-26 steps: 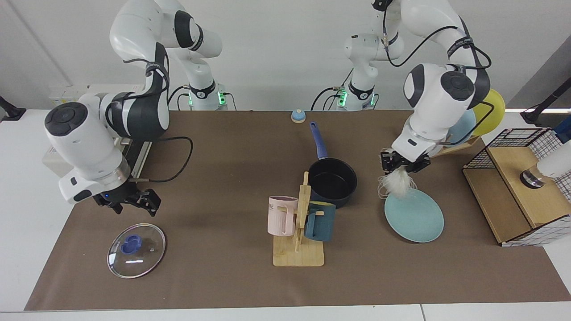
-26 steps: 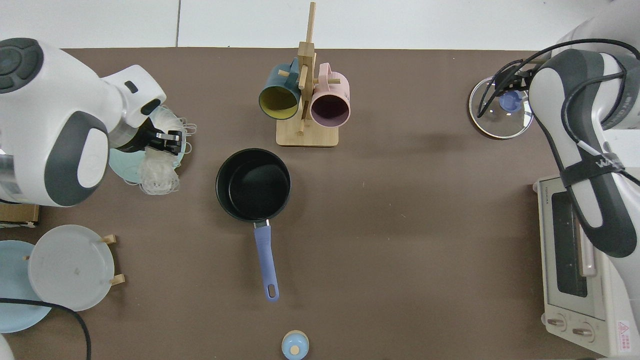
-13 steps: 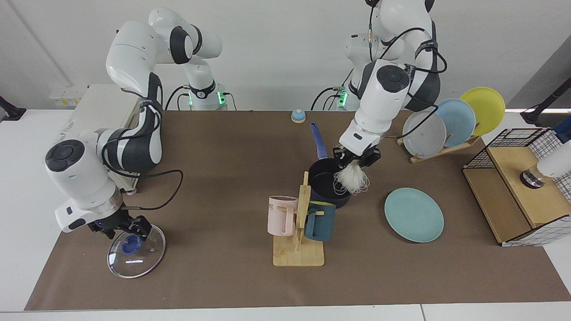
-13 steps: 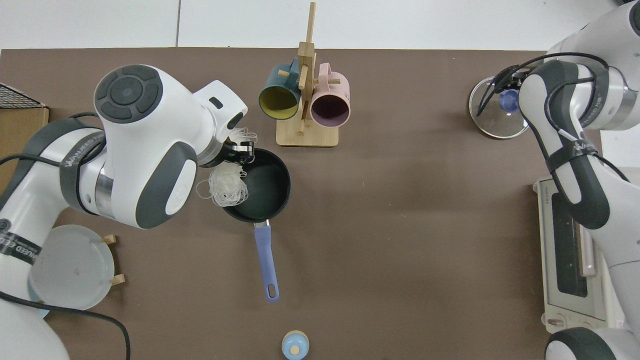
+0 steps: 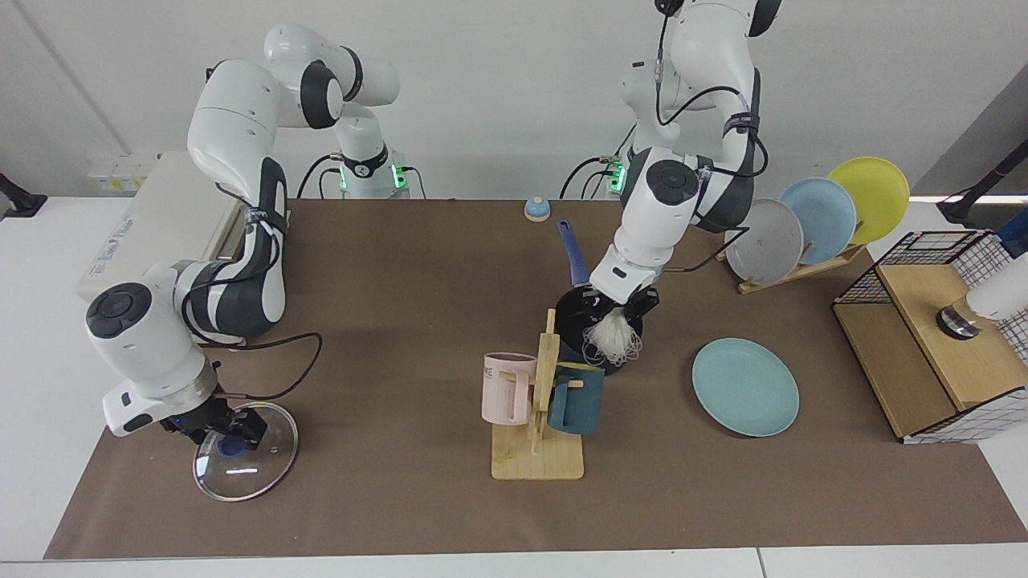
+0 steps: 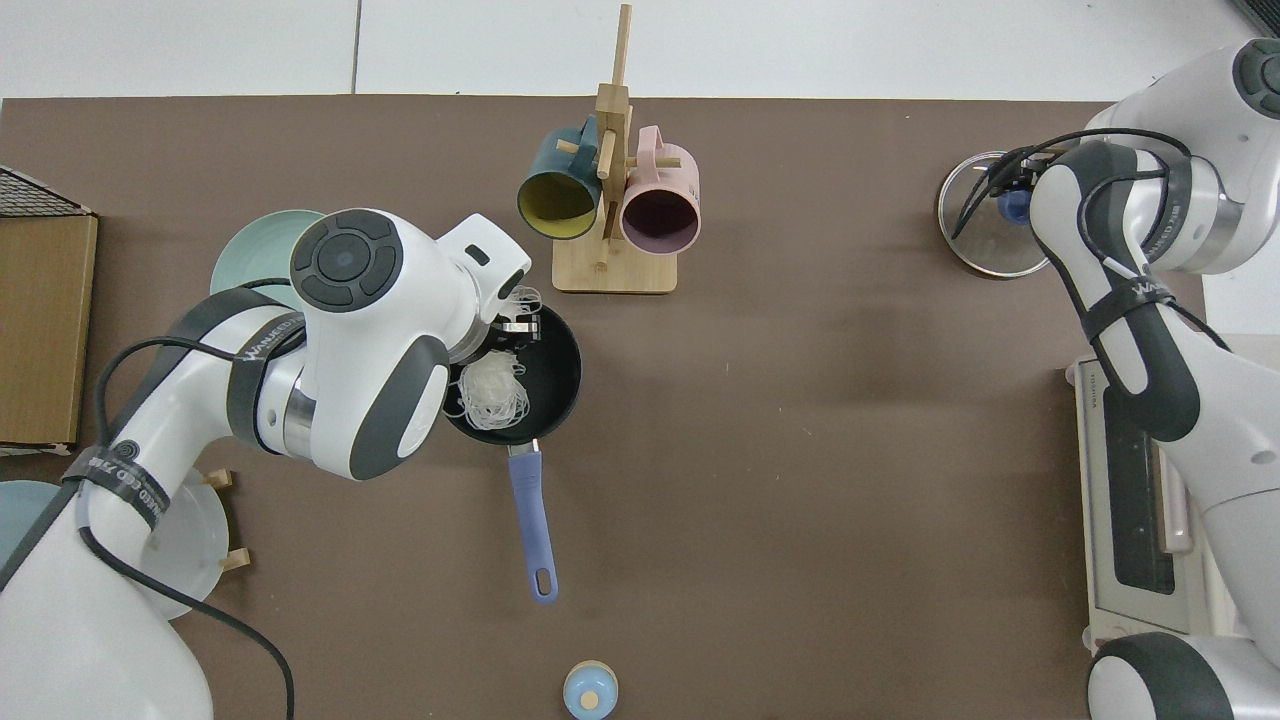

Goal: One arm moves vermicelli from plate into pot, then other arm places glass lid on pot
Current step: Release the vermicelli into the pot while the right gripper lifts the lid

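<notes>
Jaws of the right gripper [image 5: 221, 428] sit down around the blue knob of the glass lid [image 5: 245, 451], which lies flat beneath them; whether they grip it cannot be told. Clamped on the vermicelli [image 5: 612, 340], the left gripper [image 5: 617, 305] hangs it over the pot [image 6: 545, 375]; the plate [image 5: 745, 387] lies bare beside.

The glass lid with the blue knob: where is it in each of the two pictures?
Facing view: the glass lid lies at lower left, the right gripper at its knob.
Top view: the glass lid lies at upper right, partly under that arm.
Shared landmark: the wooden mug rack, at the middle of the table's edge.
</notes>
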Robot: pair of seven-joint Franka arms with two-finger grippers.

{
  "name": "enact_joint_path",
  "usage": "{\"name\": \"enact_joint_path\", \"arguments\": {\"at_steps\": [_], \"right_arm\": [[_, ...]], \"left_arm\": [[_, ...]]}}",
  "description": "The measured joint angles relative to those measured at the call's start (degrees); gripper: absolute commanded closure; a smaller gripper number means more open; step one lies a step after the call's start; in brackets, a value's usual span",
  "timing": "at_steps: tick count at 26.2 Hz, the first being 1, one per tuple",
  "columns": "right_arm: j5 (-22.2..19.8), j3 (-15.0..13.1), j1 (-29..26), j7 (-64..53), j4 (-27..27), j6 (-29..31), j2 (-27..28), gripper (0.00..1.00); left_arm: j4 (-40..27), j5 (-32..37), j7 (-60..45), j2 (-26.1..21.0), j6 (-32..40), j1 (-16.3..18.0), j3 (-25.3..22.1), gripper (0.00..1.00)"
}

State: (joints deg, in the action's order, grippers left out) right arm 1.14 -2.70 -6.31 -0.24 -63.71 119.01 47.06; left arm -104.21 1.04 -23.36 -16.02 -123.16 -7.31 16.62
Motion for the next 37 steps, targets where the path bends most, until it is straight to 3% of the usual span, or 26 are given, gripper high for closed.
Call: {"name": "enact_joint_path", "arguments": {"at_steps": [9,12,13,15,19,20,26,36,37], "right_arm": [[1.6,0.0,-0.4,-1.4,-2.2,1.7,0.0,0.02],[2.4,0.0,-0.4,-1.9,-2.2,1.7,0.0,0.16],[2.4,0.0,-0.4,-2.3,-2.2,1.7,0.0,0.21],[2.4,0.0,-0.5,-3.6,-2.3,1.7,0.0,0.41],[2.6,0.0,-0.5,-5.1,-2.2,1.9,-0.1,0.97],[2.6,0.0,-0.5,-5.3,-2.2,1.9,-0.1,1.0],[2.6,0.1,-0.5,-5.8,-2.3,2.0,-0.1,1.0],[2.6,0.3,-0.3,-6.0,-2.1,2.5,-1.7,1.0],[2.6,0.4,-0.2,-6.0,-2.0,2.5,-2.4,1.0]], "left_arm": [[-3.6,5.6,-4.4,-0.8,-5.1,-0.5,0.3,1.0],[-4.4,5.8,-4.8,-0.8,-6.2,-0.7,0.3,1.0],[-4.6,5.8,-4.8,-0.8,-6.4,-0.7,0.3,1.0],[-4.8,5.9,-4.8,-0.8,-6.6,-0.7,0.3,1.0],[-4.9,6.0,-5.5,-0.8,-6.6,-0.9,0.4,1.0],[-5.0,6.3,-6.1,-0.7,-6.6,-1.1,0.4,1.0],[-5.6,7.8,-9.9,-0.7,-6.6,-3.2,0.9,1.0],[-5.8,8.0,-10.0,-0.7,-6.6,-3.3,0.6,1.0],[-5.8,8.0,-10.0,-0.7,-6.6,-3.3,0.5,0.86]]}}
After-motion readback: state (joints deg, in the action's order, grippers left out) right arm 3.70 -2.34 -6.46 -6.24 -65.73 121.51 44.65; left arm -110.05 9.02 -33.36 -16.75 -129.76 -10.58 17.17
